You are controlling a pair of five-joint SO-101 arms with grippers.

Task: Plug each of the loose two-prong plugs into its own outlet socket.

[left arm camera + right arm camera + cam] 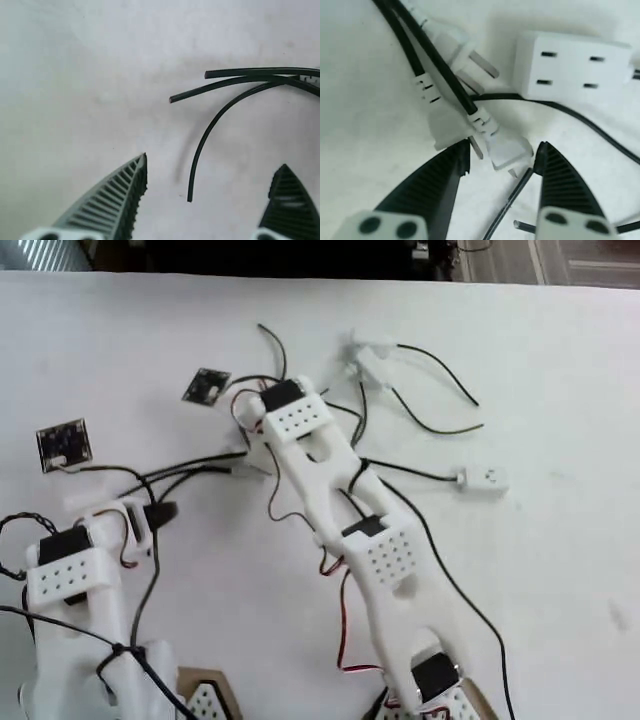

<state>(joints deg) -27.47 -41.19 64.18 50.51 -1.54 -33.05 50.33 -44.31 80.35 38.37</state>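
Plug (509,149), white, lies on the surface (365,150) between the right jaws, which stand open and hold nothing. A second plug (442,125) lies against it and a third plug (451,40) nearby. The outlet block (570,67) sits just beyond, sockets unfilled. The left jaws gape, empty, over a black cable (200,145).

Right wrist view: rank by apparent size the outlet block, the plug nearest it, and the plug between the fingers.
1. Outlet block.
Unranked: nearest plug and other plug, at the right gripper; they look about alike.
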